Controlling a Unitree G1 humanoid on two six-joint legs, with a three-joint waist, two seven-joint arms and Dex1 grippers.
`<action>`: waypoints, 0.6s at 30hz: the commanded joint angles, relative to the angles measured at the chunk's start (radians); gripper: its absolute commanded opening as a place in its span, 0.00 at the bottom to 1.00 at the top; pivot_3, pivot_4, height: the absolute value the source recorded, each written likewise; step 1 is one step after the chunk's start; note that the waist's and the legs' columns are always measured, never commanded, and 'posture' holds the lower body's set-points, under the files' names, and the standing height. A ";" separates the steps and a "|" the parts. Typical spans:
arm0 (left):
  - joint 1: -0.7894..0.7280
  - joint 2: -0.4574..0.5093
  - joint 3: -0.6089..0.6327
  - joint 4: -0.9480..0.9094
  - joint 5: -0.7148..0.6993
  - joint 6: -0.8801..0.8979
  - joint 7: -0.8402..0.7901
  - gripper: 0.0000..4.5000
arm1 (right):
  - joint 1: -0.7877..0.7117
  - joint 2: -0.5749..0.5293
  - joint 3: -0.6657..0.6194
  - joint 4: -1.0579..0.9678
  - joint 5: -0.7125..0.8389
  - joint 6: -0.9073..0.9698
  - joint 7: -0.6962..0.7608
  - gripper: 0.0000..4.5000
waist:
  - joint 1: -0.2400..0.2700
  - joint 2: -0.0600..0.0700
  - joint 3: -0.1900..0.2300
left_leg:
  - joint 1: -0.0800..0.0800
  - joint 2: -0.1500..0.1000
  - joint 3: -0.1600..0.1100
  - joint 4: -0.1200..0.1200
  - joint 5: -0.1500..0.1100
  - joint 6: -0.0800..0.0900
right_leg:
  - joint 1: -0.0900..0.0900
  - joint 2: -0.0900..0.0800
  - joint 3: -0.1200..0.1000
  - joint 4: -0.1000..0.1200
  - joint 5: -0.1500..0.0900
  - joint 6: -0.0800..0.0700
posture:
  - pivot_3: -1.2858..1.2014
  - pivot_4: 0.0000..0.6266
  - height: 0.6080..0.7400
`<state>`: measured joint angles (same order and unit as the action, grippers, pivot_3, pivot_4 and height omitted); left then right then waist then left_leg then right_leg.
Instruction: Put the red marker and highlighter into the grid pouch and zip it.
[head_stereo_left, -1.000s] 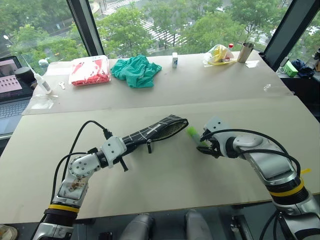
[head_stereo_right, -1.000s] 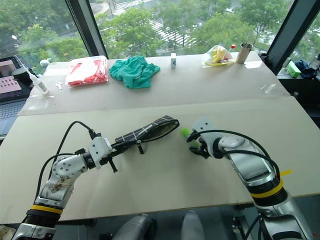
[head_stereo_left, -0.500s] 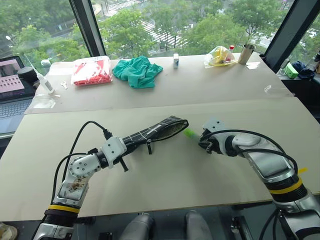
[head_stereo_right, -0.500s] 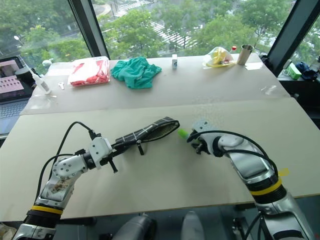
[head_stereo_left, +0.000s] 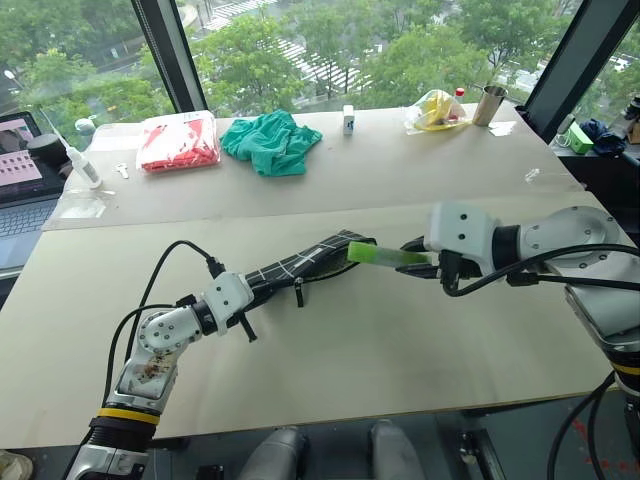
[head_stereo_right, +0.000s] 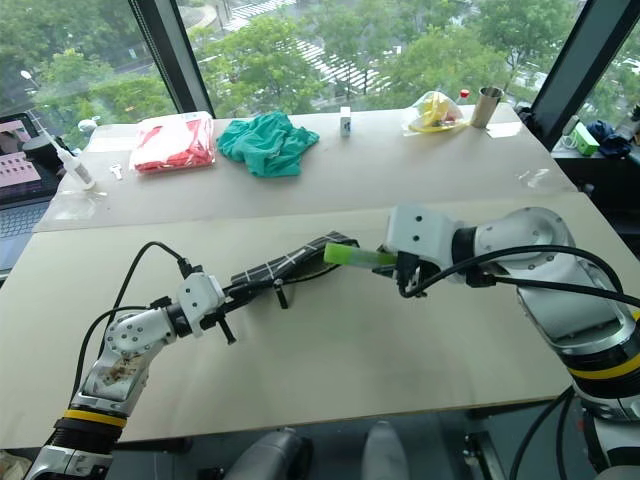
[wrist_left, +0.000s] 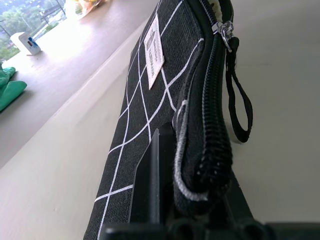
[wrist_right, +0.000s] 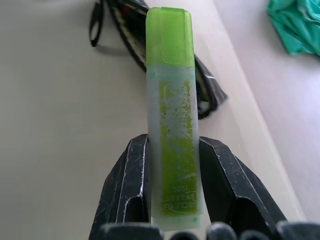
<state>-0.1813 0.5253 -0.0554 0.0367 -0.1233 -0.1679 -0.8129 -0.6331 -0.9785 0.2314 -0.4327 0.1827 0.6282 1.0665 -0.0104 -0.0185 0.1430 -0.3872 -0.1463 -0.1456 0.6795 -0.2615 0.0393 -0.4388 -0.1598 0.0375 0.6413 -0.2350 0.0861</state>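
While the left claw (wrist_left: 192, 200) stays clamped shut on the near end of the grid pouch (head_stereo_left: 300, 264), holding it off the surface (head_stereo_left: 330, 360), the right claw (wrist_right: 172, 185) is clamped on the highlighter (head_stereo_left: 382, 257). The highlighter sticks out from its fingers toward 9 o'clock, cap at the pouch's far open end. Green cloth (head_stereo_left: 272, 140) lies far off at 12.

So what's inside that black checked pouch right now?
The grid pouch, held by the left gripper, is unzipped at its far end, showing a pale lining. Its contents are hidden by the fabric. The highlighter is outside, in the right gripper, its cap at the mouth.
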 joint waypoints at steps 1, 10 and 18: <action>-0.005 -0.001 0.006 -0.015 -0.009 -0.009 0.005 0.00 | -0.054 0.018 0.057 0.010 -0.095 -0.042 -0.023 0.22 | 0.000 0.000 0.000 | 0.000 0.000 0.000 0.000 0.000 0.000 | 0.000 0.000 0.000 0.000 0.000 0.000 | 0.52 0.24 1.00; -0.015 -0.004 -0.001 -0.008 -0.005 -0.010 0.001 0.00 | -0.140 0.068 0.189 0.112 -0.279 -0.146 -0.003 0.22 | 0.000 0.000 0.000 | 0.000 0.000 0.001 0.000 0.000 0.000 | -0.001 0.000 0.000 0.000 0.000 -0.001 | 0.52 0.24 1.00; -0.027 -0.005 -0.011 0.003 -0.002 -0.016 -0.009 0.00 | -0.240 0.174 0.326 0.180 -0.458 -0.264 0.034 0.22 | -0.002 0.000 0.000 | 0.000 0.002 0.003 0.000 0.000 0.000 | -0.002 0.001 0.000 0.001 0.001 -0.001 | 0.52 0.24 1.00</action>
<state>-0.1948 0.5188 -0.0655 0.0467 -0.1211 -0.1683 -0.8177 -0.8323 -0.8213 0.5433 -0.2442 -0.2250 0.4126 1.0859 -0.0127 -0.0184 0.1430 -0.3869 -0.1446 -0.1422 0.6794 -0.2615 0.0391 -0.4412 -0.1593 0.0370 0.6420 -0.2343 0.0851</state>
